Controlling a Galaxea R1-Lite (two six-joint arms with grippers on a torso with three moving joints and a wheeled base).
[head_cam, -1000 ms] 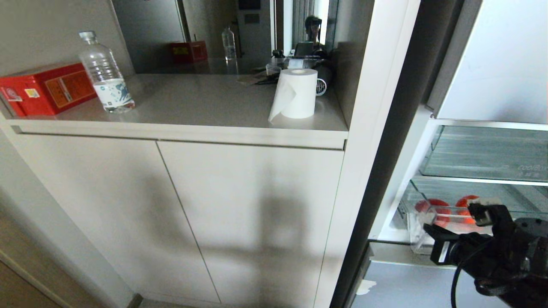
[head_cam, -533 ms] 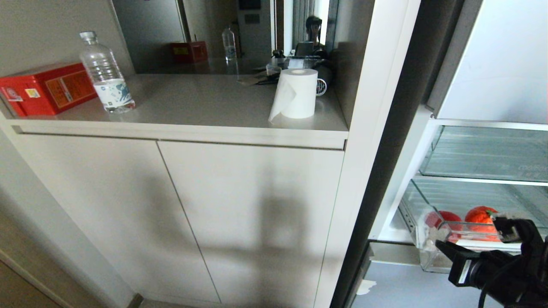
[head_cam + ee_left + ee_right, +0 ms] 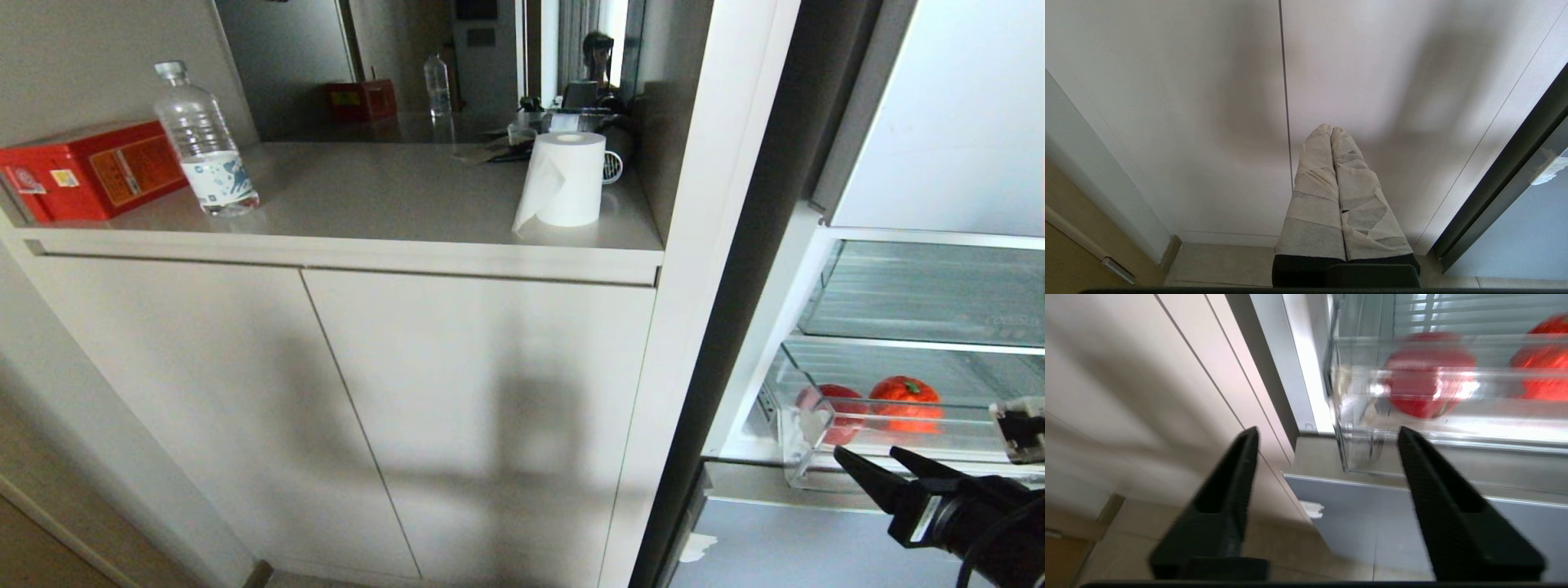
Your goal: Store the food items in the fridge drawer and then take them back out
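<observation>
The fridge drawer (image 3: 804,457) of clear plastic stands pulled out at the lower right of the head view. Two food items lie in it: a round red one (image 3: 824,408) and an orange-red pumpkin-like one (image 3: 904,400) with a green stem. My right gripper (image 3: 927,441) hangs just in front of and below the drawer's front lip, open and empty. In the right wrist view, the right gripper (image 3: 1327,433) frames the corner of the fridge drawer (image 3: 1355,453), with the red item (image 3: 1429,375) and the orange one (image 3: 1543,371) behind its front wall. My left gripper (image 3: 1331,130) is shut, parked facing the cabinet doors.
A counter (image 3: 392,204) to the left bears a red box (image 3: 90,167), a water bottle (image 3: 204,143) and a paper roll (image 3: 567,180). Above the drawer sits another clear bin (image 3: 922,294). A blue-grey fridge panel (image 3: 784,547) lies below it, and a closed fridge door (image 3: 955,106) above.
My right gripper has opened and dropped back down and to the right, away from the drawer's front. The drawer came out a little, then settled slightly back.
</observation>
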